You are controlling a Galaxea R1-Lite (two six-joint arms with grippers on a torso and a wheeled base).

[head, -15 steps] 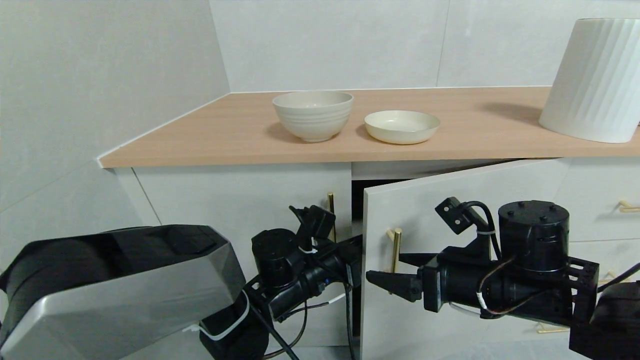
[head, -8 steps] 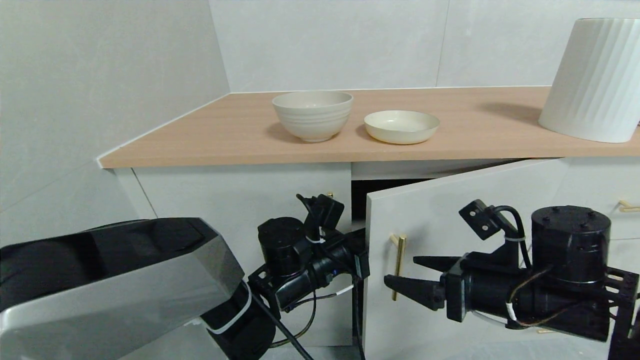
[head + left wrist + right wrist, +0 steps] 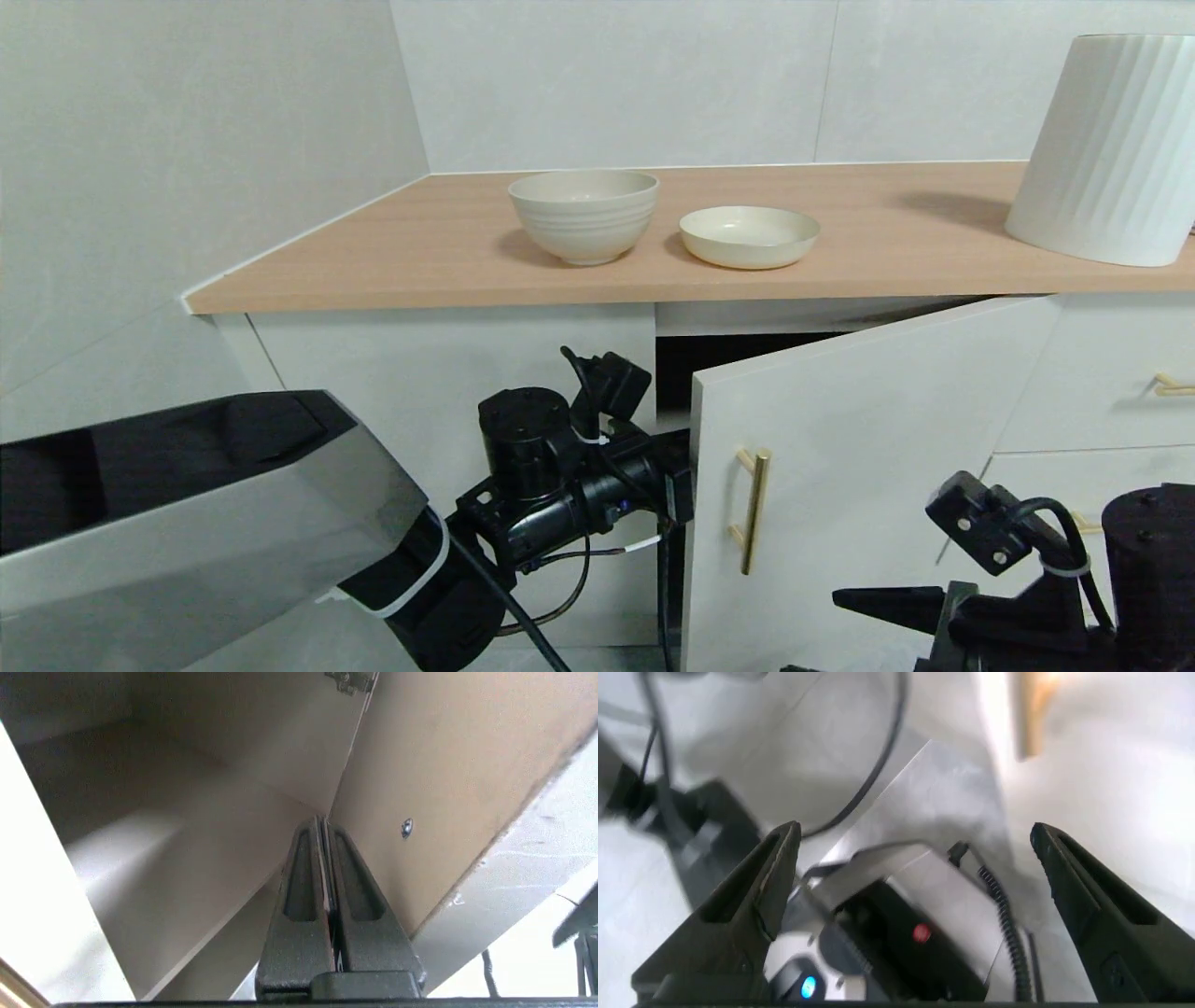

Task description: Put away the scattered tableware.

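No text, number or sign can be read; the bowl (image 3: 583, 215) and dish (image 3: 750, 236) are plain (unmarked).

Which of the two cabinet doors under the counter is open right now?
The right-hand door, below the shallow dish: it is swung outward, showing a dark gap at its edge. The left-hand door sits flush, shut.

Head faces counter (image 3: 887, 245); both wrists close to cabinet door (image 3: 859, 439)
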